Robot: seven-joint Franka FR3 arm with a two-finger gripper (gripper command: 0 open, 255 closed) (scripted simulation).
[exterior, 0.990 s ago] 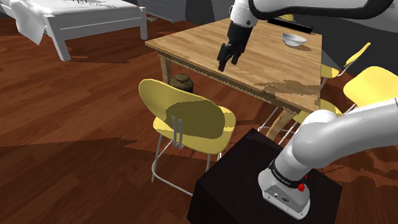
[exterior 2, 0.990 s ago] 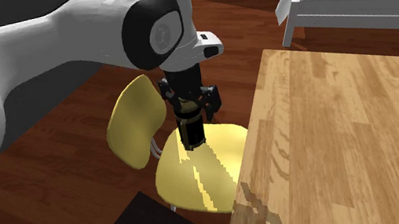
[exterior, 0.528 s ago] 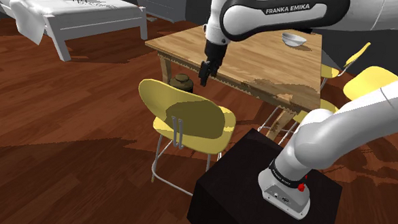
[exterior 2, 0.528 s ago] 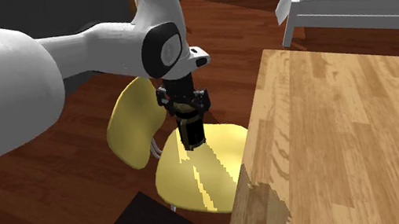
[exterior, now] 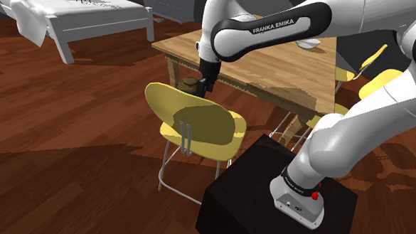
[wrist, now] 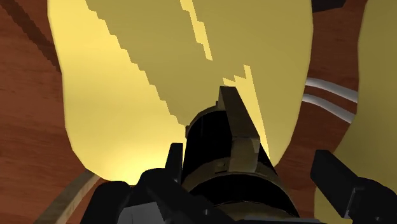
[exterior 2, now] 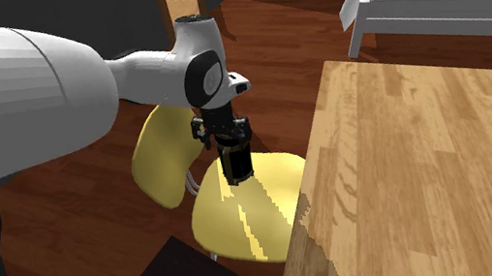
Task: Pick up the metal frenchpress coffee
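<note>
Gripper (wrist: 248, 153): black, two fingers spread, set around the top of the french press (wrist: 216, 140), one finger on either side. One finger (wrist: 334, 175) stands clear of the press. The other sits just beside its rim, and contact there cannot be made out.

French press: dark body with bronze-toned bands and an upright strip along its side. It is at the edge of the yellow chair's (exterior 2: 245, 220) seat, close to the backrest. Its base is hard to make out, so whether it rests on the seat cannot be told.

Surroundings: wooden table (exterior: 272, 61), its edge just beside the chair and near the gripper. Further yellow chairs (exterior: 392, 87) stand along the table's other side. A white bed (exterior: 82, 16) is well apart, across the dark wood floor (exterior: 71, 129). Black stand (exterior: 253, 200).

Obscured: the arm (exterior: 274, 29) covers the table's far edge in the shoulder view. The press's top is cut off in the wrist view.
</note>
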